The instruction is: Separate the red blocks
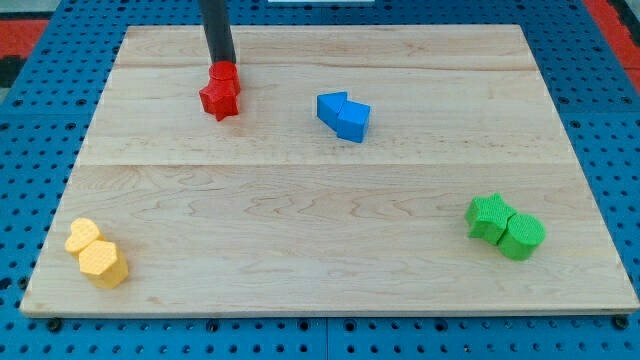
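Observation:
Two red blocks sit touching near the view's top left: a red star-shaped block and a smaller red block just above it, partly hidden by the rod. My tip stands at the top edge of the smaller red block, touching it or nearly so. The rod rises out of the view's top.
The wooden board lies on a blue pegboard. Two blue blocks touch at the upper middle. Two green blocks touch at the right. Two yellow blocks touch at the bottom left, near the board's edge.

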You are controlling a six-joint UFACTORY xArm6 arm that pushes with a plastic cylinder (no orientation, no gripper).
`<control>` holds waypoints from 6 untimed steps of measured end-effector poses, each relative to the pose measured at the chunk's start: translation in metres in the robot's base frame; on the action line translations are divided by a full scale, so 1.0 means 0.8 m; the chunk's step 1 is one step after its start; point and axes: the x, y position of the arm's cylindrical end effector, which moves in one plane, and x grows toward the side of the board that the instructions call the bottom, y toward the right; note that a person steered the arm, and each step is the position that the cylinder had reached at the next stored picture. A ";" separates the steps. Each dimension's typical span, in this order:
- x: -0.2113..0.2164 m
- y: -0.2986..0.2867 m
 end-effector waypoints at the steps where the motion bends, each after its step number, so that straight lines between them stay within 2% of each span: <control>1: 0.040 0.095; 2: 0.068 0.002; 3: 0.026 -0.108; 4: 0.001 -0.091; 6: 0.010 -0.023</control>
